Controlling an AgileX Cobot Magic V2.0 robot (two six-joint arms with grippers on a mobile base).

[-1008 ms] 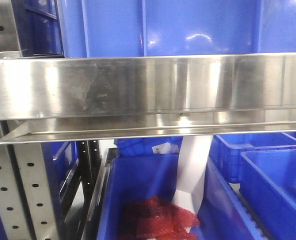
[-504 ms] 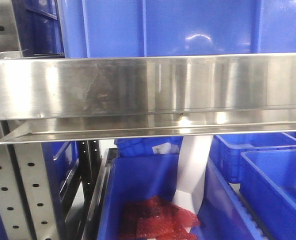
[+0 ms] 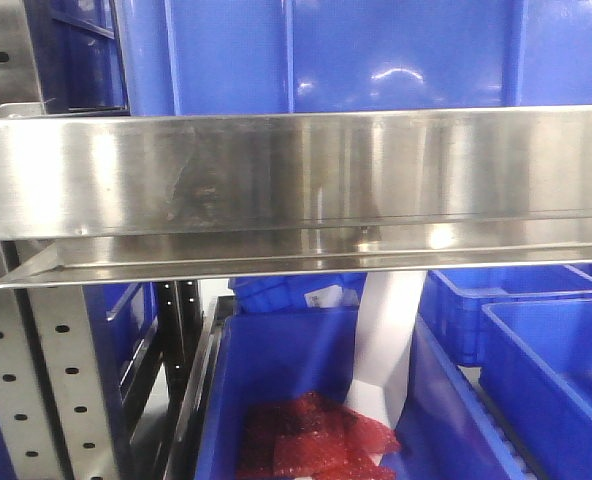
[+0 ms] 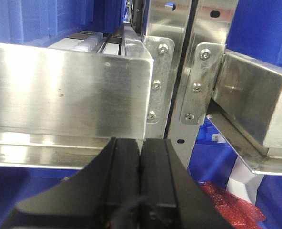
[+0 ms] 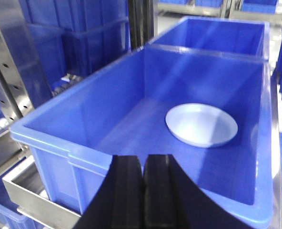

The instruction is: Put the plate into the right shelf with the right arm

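Lying flat on the floor of a blue bin [image 5: 131,119] in the right shelf [image 5: 12,62], beyond the jaws: plate [image 5: 201,125]. Right gripper [image 5: 144,191] clenched, empty. Left gripper [image 4: 140,186] clenched, empty. Placement judged complete; only withdrawal left.

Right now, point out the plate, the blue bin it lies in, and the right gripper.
plate [image 5: 201,125]: right wrist view, on the middle of its shallow bowl.
blue bin [image 5: 60,132]: right wrist view, on its near left rim.
right gripper [image 5: 144,164]: right wrist view, between the closed fingertips.
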